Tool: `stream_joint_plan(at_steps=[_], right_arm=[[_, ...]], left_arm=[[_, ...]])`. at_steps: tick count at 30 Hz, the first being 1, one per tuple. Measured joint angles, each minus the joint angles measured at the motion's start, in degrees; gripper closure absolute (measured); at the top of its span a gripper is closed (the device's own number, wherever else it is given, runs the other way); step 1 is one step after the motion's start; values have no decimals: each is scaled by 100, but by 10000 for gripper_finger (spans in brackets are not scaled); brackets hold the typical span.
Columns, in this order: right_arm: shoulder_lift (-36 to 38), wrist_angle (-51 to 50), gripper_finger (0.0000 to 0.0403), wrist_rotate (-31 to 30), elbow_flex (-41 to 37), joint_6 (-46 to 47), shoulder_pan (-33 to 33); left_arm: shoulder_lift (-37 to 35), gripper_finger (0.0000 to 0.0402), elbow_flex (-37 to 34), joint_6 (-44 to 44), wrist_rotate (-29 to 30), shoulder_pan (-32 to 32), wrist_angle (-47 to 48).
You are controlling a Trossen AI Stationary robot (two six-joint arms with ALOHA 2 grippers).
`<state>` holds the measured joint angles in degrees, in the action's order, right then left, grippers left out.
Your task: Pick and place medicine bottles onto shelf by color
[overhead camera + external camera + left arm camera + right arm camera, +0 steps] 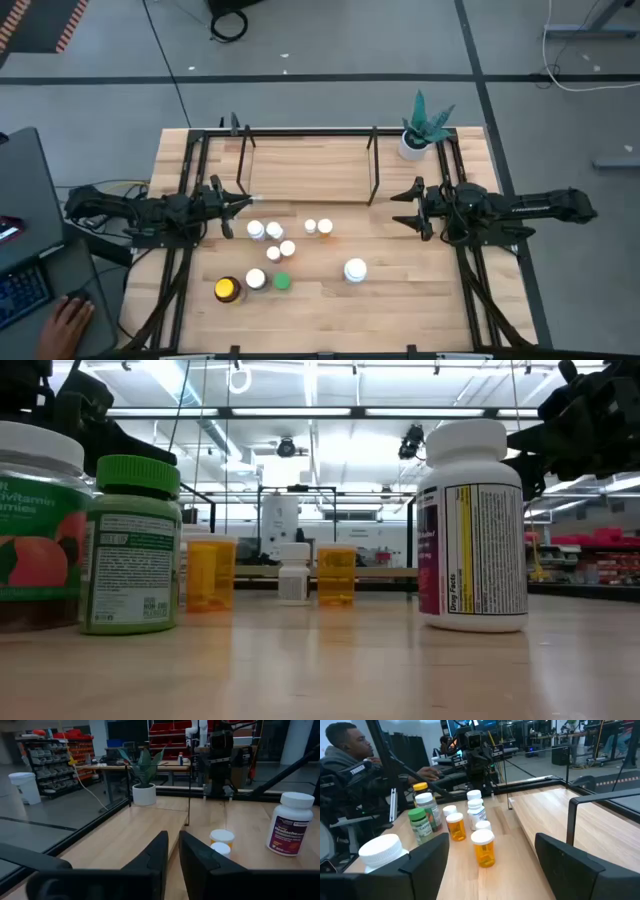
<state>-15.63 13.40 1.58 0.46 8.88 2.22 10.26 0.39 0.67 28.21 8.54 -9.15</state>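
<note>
While nothing is held yet, the high view shows bottles [272, 231] clustered mid-table, just before the empty shelf [300, 165]. Left gripper [243, 203] hovers beside them, fingers clenched; right gripper [398, 208] waits near the shelf's other end, jaws released. Low view: a green bottle [128, 545] and a big white bottle [472, 525] stand upright. Wrist views: both arms reach level over the table. Best to open wide, descend squarely over one cap, then group by colour
</note>
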Motion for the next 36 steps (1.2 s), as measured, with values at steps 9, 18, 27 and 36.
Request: stream_joint_plan(at_steps=[9, 18, 27, 36], right_arm=[[-1, 0, 100, 0, -1, 1, 0], [0, 0, 100, 0, -1, 2, 0], [1, 1, 100, 0, -1, 2, 0], [-1, 1, 100, 0, -1, 2, 0]], left_arm=[[0, 342, -1, -1, 0, 1, 1], [2, 351, 1, 0, 0, 2, 0], [2, 342, -1, 0, 0, 0, 0], [0, 351, 1, 0, 0, 2, 0]])
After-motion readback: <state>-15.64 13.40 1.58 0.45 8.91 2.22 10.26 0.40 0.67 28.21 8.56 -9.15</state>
